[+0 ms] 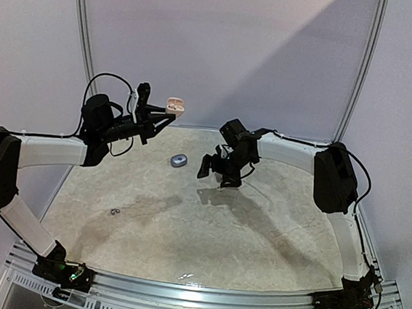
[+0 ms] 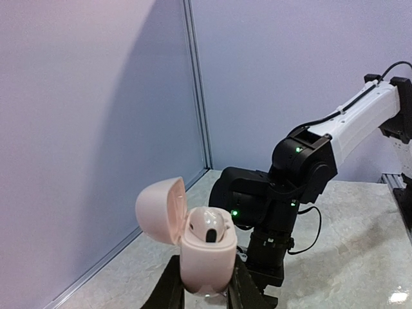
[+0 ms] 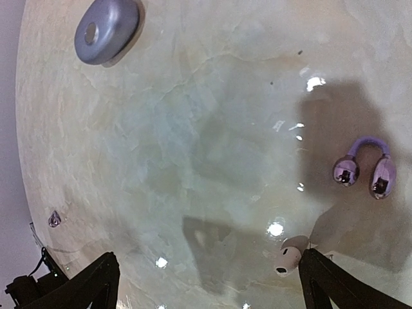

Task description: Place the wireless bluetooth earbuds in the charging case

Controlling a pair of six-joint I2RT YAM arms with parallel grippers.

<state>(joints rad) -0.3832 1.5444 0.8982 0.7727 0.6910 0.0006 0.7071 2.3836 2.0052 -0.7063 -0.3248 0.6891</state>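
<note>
While the left gripper point(image 2: 207, 288) stood clamped on the open pink charging case point(image 2: 205, 257), raised above the far left corner of the desk point(image 1: 257, 232) with one whitish earbud point(image 2: 207, 226) seated inside, the right gripper point(image 3: 209, 264) hung spread wide and empty near the middle of the far edge. A second whitish earbud point(image 3: 288, 256) lay on the desk just inside one finger. To my eye, the jaws needed centring over that bud before closing, lest it skid away.
</note>
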